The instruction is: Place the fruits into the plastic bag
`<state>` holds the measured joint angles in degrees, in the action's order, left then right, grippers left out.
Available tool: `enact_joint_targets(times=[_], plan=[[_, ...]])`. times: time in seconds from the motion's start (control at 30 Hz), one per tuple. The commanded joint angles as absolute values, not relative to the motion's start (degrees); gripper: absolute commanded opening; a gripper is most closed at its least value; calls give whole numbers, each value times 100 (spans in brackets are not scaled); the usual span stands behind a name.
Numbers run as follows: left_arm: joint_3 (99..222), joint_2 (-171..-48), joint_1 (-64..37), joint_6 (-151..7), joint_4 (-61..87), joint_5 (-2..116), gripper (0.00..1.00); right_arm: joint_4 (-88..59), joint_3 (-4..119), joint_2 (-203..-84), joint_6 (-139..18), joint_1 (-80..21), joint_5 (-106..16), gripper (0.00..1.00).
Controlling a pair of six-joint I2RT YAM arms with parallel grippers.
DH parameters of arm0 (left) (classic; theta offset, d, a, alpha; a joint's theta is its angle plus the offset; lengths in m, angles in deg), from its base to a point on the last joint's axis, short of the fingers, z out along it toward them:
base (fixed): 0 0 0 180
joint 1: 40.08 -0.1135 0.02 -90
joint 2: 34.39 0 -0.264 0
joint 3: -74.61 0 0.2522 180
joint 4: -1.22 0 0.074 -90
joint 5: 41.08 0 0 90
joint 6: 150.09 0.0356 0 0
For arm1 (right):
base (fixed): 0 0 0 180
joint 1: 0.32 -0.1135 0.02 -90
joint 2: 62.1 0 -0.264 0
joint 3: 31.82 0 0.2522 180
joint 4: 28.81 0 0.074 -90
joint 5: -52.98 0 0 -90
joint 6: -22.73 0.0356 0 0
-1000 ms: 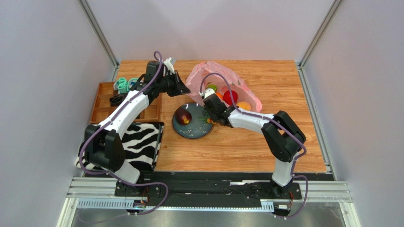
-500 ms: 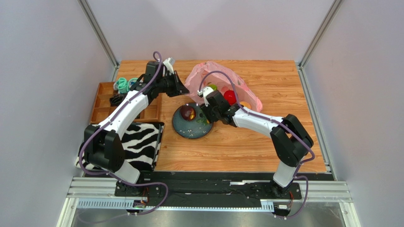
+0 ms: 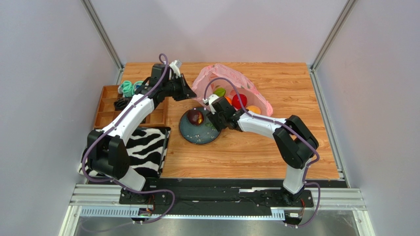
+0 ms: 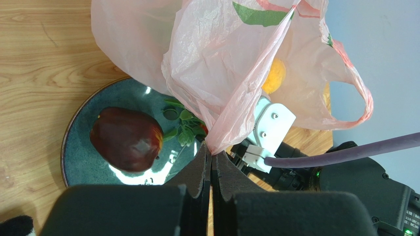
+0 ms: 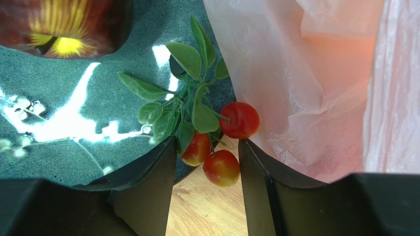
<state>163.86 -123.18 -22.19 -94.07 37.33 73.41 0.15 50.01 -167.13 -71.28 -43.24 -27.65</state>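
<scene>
Left gripper is pinched tight on the rim of the plastic bag, which stands at the worktop's far middle with fruits inside. The plate beside it carries the dark purple fruit, now slightly nearer the bag than a second ago. Right gripper, its jaws wider than before, straddles the red berries at the plate's edge without gripping them.

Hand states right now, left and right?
Left hand: closed, pinching the thin translucent pink plastic bag.
Right hand: open, straddling the small red berries with green leaves.
</scene>
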Motion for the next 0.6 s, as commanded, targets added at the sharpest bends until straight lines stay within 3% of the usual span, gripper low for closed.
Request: enact_joint_targets(times=[0.0,0.2,0.57], plan=[[16422,-12096,-2242,-9323,3713,7335,0,-38,5164,-16766,-7255,-4260,-2682,50],[16466,-12096,-2242,-9305,3740,7335,0,-29,5155,-16731,-7272,-4242,-2682,33],[16431,-12017,-2242,-9296,3784,7326,0,112,5120,-16318,-7307,-4234,-2814,14]])
